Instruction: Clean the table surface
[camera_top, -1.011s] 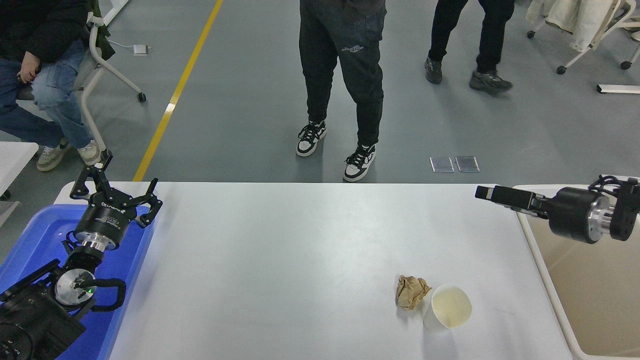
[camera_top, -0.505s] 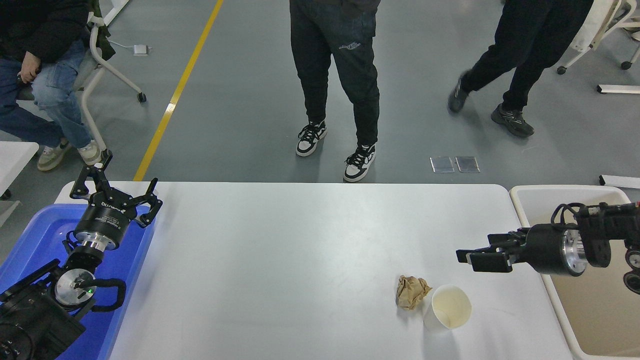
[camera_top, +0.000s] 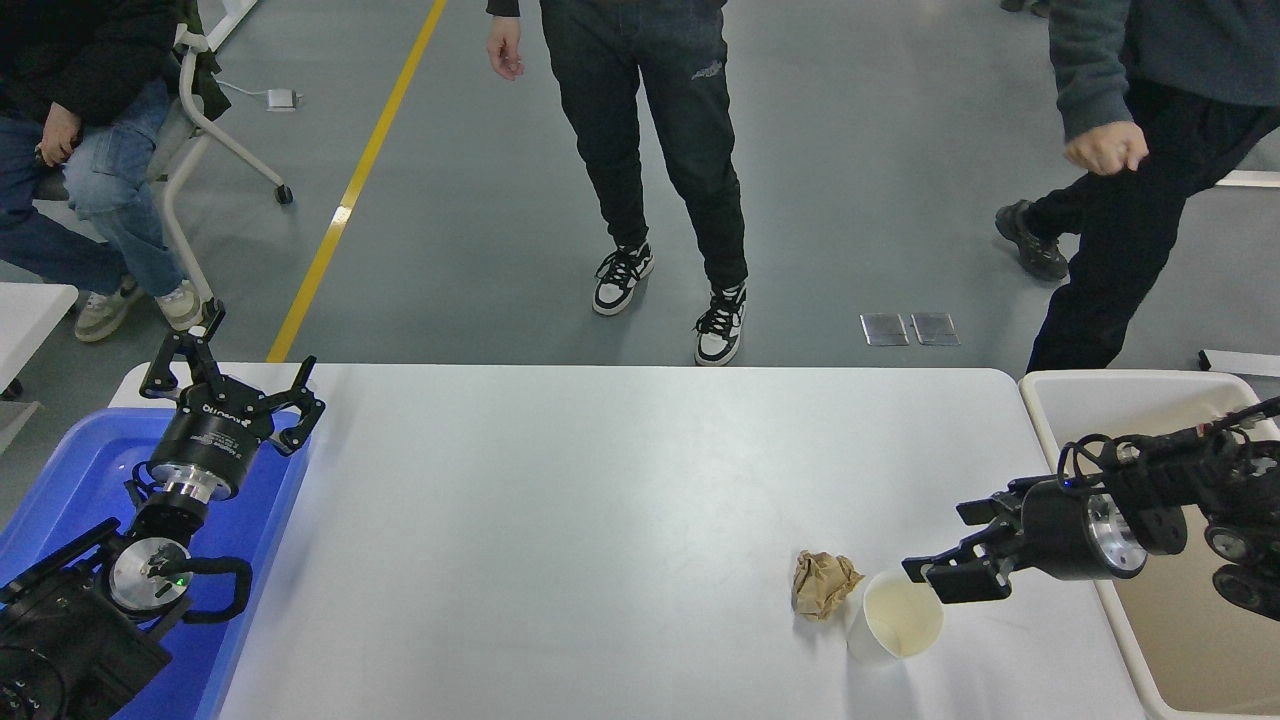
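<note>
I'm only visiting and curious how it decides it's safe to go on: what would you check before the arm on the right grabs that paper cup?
1. Right end effector open: ok.
2. It sits right at the paper cup rim: ok; contact, cannot tell.
3. Cup upright, mouth up: ok.
4. Crumpled brown paper close beside the cup, might get nudged: not ok.
5. Beige bin at the table edge has room: ok.
6. Left end effector parked over the blue bin, out of the way: ok.
</note>
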